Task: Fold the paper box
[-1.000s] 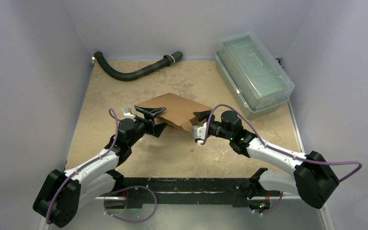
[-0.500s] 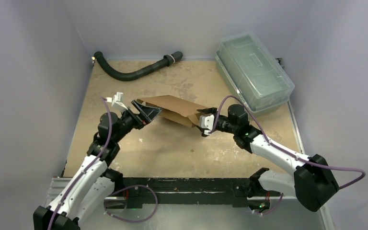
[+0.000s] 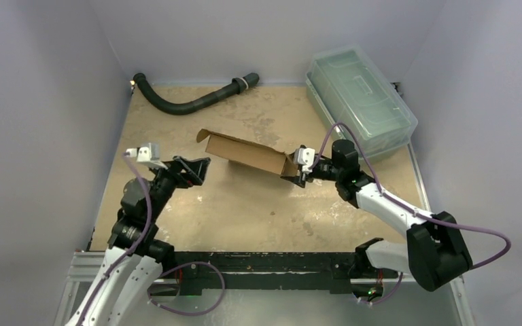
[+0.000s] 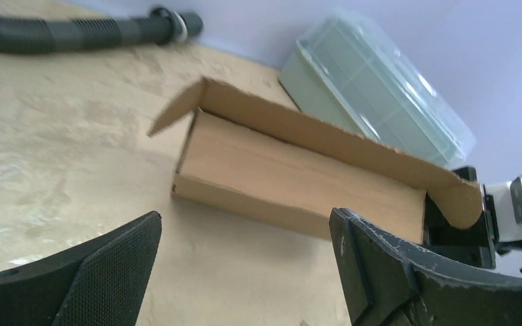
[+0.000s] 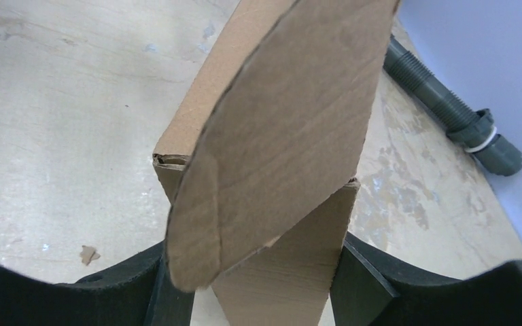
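Position: paper box [image 3: 247, 152] is over mid-table, half-erected, open side up, and is held up off the table [image 3: 245, 210] by the right gripper; its long axis runs roughly 10 o'clock to 4 o'clock in the top view.

Right gripper [image 3: 294, 171] is clenched on the 4 o'clock end of the box; its wrist view shows cardboard wedged between both fingers, with an end flap curling up above them.

Left gripper [image 3: 196, 170] is released, jaws spread wide, nothing between them; it hangs at about 8 o'clock from the box's 10 o'clock end, near the cardboard but apart from it.

In the left wrist view the box lies ahead at 12 o'clock, long side wall broadside to the fingers; a loose end flap splays out at 11 o'clock.

Judgement: the unheld 10 o'clock end falls to the left arm, which is much the nearer; the approach likely runs toward 1 o'clock in the top view, with the right grip anchoring the far end.

Risk: a push along the long axis may skew the box in the right fingers.
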